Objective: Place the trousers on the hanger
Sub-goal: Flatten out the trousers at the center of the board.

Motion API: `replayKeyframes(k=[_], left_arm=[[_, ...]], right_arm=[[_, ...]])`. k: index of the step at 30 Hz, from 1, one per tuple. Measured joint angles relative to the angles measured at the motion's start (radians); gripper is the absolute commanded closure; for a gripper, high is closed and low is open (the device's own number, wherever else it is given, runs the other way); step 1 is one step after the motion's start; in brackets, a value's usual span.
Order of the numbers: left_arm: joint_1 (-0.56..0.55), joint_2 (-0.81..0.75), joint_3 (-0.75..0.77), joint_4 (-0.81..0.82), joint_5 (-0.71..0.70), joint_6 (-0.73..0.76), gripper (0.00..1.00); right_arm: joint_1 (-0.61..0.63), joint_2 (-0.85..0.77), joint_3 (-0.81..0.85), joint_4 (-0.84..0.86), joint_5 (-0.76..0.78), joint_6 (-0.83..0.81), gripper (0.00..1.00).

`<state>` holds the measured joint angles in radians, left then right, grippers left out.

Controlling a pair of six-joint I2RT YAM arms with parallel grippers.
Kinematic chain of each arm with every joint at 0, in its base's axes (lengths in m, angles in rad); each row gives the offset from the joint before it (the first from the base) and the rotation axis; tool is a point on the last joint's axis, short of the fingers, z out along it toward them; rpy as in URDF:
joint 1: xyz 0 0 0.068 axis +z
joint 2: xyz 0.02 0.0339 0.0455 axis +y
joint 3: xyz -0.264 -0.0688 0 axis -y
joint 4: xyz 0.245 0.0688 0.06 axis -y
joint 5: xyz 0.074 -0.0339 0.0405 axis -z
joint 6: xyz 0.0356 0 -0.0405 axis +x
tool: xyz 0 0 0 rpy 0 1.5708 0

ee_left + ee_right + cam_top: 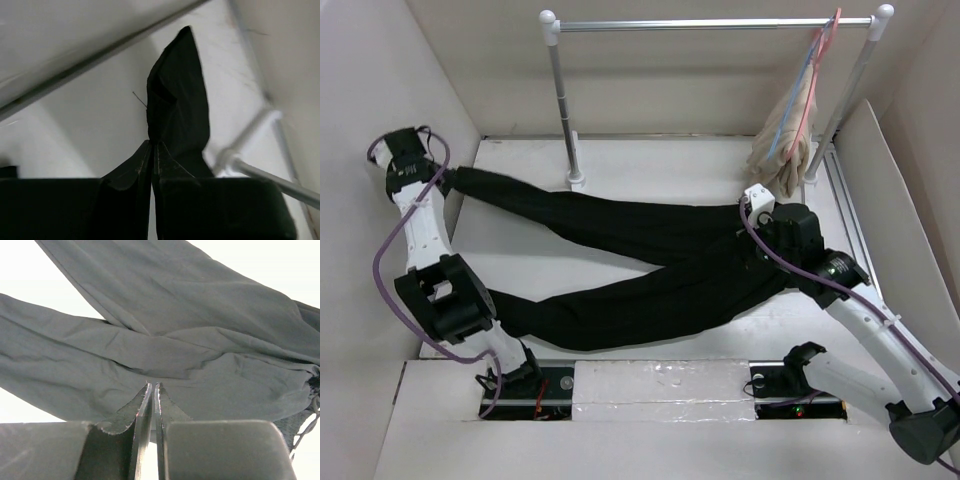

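The black trousers (650, 260) lie spread across the table, waist to the right and the two legs fanning out to the left. My left gripper (460, 180) is at the far left, shut on the end of the upper leg (180, 100); its fingers (152, 145) pinch the dark cloth. My right gripper (765, 245) sits over the waist end, its jaws shut with nothing between their tips (152, 385). The light-blue hanger (799, 85) hangs on the rail at the back right.
A metal rail (710, 24) on two posts stands at the back, its left post (563, 110) just behind the upper leg. A beige garment (785, 150) and a pink hanger (823, 75) hang beside the blue one. White walls close in both sides.
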<state>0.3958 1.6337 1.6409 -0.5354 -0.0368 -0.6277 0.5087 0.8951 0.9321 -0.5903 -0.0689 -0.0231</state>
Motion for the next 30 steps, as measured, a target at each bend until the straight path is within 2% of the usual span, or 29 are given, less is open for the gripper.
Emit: replayKeyframes(k=[1, 2, 6, 7, 9, 10, 11, 13, 17, 18, 21, 27, 30], left_arm=[[0.064, -0.001, -0.103, 0.018, -0.006, 0.005, 1.00], [0.066, 0.001, -0.106, 0.017, -0.007, 0.005, 1.00], [0.120, 0.026, -0.276, 0.071, -0.015, 0.021, 1.00], [0.127, 0.033, -0.304, 0.073, -0.016, 0.026, 0.98], [0.138, 0.045, -0.348, 0.079, -0.017, 0.026, 0.82], [0.144, 0.051, -0.359, 0.076, -0.017, 0.030, 0.64], [0.150, 0.057, -0.362, 0.075, -0.018, 0.033, 0.57], [0.162, 0.061, -0.362, 0.077, -0.019, 0.028, 0.50], [0.169, 0.060, -0.358, 0.075, -0.015, 0.024, 0.51], [0.168, 0.058, -0.358, 0.075, -0.012, 0.020, 0.51], [0.143, 0.023, -0.364, 0.081, -0.019, -0.008, 0.52], [0.076, -0.282, -0.515, 0.182, -0.055, -0.094, 0.51], [0.030, -0.365, -0.536, 0.228, -0.092, -0.120, 0.50]], right_arm=[[0.000, 0.002, 0.000, 0.000, -0.004, 0.000, 0.88], [0.000, 0.005, 0.000, 0.000, -0.009, 0.000, 0.88], [0.000, 0.010, 0.000, 0.000, -0.011, 0.000, 0.88], [-0.002, 0.010, 0.000, 0.000, -0.011, 0.000, 0.88], [-0.005, 0.010, 0.000, 0.000, -0.011, 0.001, 0.84], [-0.008, 0.013, 0.000, -0.001, -0.010, 0.001, 0.82], [-0.014, 0.018, 0.000, -0.001, -0.008, 0.001, 0.82], [-0.028, 0.032, 0.000, -0.002, 0.002, 0.002, 0.78], [-0.102, 0.063, 0.000, -0.005, 0.021, 0.004, 0.64], [-0.132, 0.071, 0.000, -0.005, 0.025, 0.005, 0.57], [-0.251, 0.088, 0.000, -0.003, 0.019, 0.014, 0.45], [-0.511, 0.144, -0.010, 0.068, -0.056, 0.080, 0.32], [-0.602, 0.188, -0.042, 0.118, -0.085, 0.122, 0.28]])
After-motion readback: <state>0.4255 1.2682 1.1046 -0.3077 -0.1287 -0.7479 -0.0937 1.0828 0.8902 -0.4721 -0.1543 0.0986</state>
